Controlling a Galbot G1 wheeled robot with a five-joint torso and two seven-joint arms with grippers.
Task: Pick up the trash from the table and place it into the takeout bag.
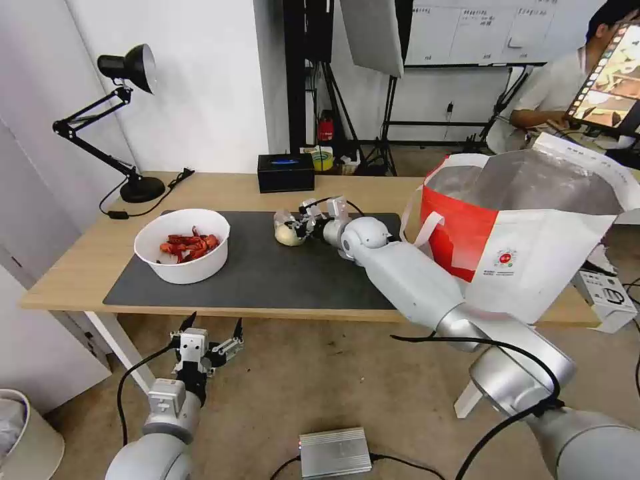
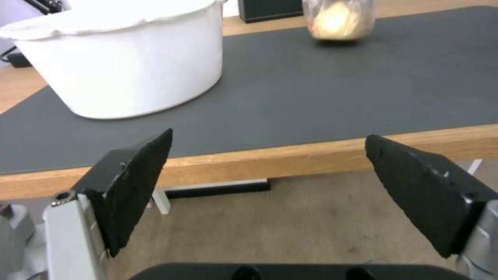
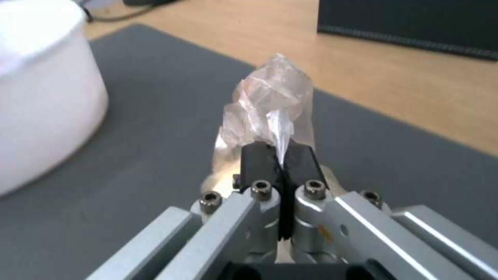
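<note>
A clear bag with a whitish lump (image 1: 287,230) (image 2: 339,19) (image 3: 270,105) rests on the dark grey mat (image 1: 260,267) near its far edge. My right gripper (image 1: 301,225) (image 3: 280,157) is shut on the bag's crumpled top. The white round bowl (image 1: 182,245) (image 2: 124,58) (image 3: 41,97) of red crayfish shells stands on the mat's left part. At the table's (image 1: 80,267) right end the big white-and-red takeout bag (image 1: 527,227) stands open, foil lining showing. My left gripper (image 1: 208,339) (image 2: 267,179) hangs open below the table's front edge, in front of the bowl.
A black desk lamp (image 1: 127,127) stands at the table's far left corner and a black box (image 1: 285,172) at the far edge. A grey power box (image 1: 335,453) lies on the floor. A white box (image 1: 603,297) sits beyond the table's right end.
</note>
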